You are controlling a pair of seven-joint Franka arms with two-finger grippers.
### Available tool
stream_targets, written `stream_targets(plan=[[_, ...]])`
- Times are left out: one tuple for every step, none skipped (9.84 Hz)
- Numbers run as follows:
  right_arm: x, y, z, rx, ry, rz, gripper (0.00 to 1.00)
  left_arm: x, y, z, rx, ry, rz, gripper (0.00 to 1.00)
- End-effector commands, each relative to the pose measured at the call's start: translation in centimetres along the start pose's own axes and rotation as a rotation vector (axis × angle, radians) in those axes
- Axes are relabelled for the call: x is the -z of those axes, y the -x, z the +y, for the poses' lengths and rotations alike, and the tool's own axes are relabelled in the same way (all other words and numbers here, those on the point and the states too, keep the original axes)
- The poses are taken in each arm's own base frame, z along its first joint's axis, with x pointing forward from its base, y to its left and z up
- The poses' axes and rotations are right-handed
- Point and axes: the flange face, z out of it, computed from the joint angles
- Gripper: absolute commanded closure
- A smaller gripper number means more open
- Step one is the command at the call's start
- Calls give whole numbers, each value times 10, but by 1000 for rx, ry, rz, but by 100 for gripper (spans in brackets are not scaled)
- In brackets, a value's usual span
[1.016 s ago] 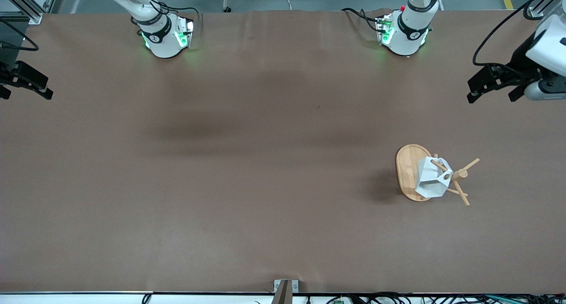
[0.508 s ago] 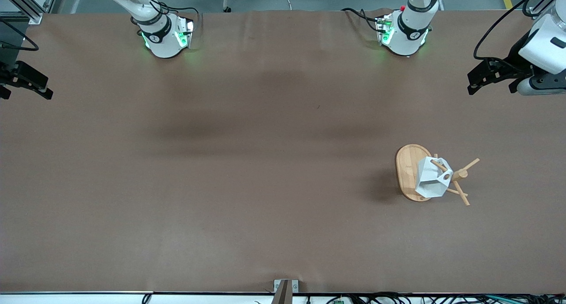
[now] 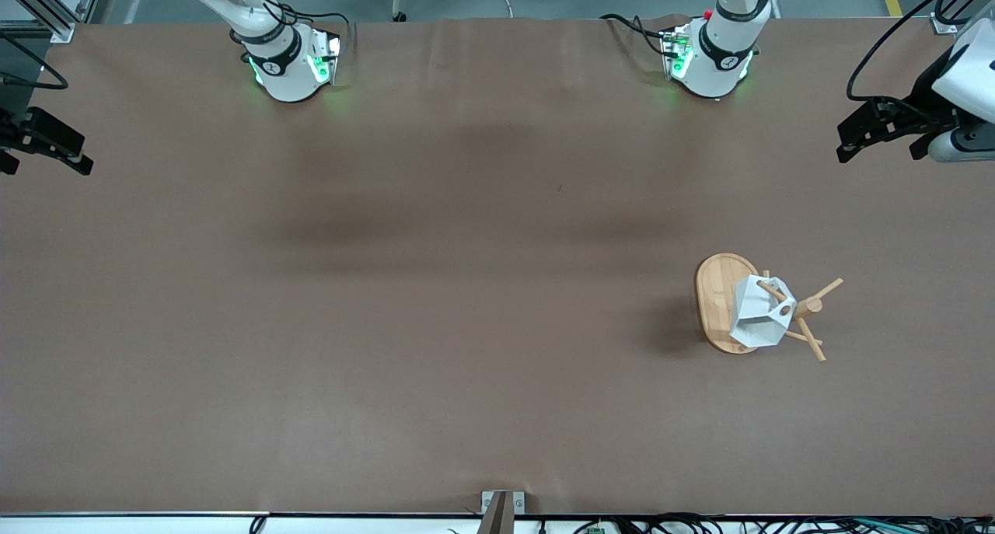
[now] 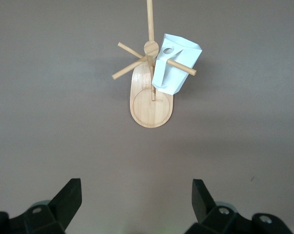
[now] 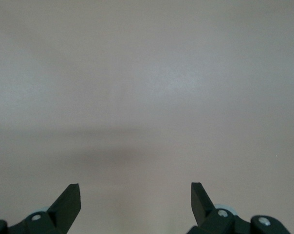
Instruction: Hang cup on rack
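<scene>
Cup [image 3: 760,313]: white, faceted; hangs on a peg of the rack [image 3: 719,305], toward the left arm's end of the tabletop [image 3: 435,301].
Left tool [image 3: 886,134]: wide open, empty; has drawn farther away from the rack, well apart from cup. Hanging judged done.
Right tool [image 3: 47,149]: open, empty, waiting.

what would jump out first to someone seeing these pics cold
The white cup hanging on a peg of the bamboo rack, toward the left arm's end of the brown table. Both arms are pulled aside: the left end effector open over that end's edge, the right end effector open over the other.
</scene>
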Motion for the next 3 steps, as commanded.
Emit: stream_targets(plan=[[0, 3, 0, 1, 6, 5, 0, -18, 1, 0, -14, -9, -37, 0], [0, 2, -1, 3, 6, 3, 0, -21, -1, 2, -17, -8, -40, 0], [0, 2, -2, 5, 6, 3, 0, -20, -5, -2, -10, -6, -37, 0]])
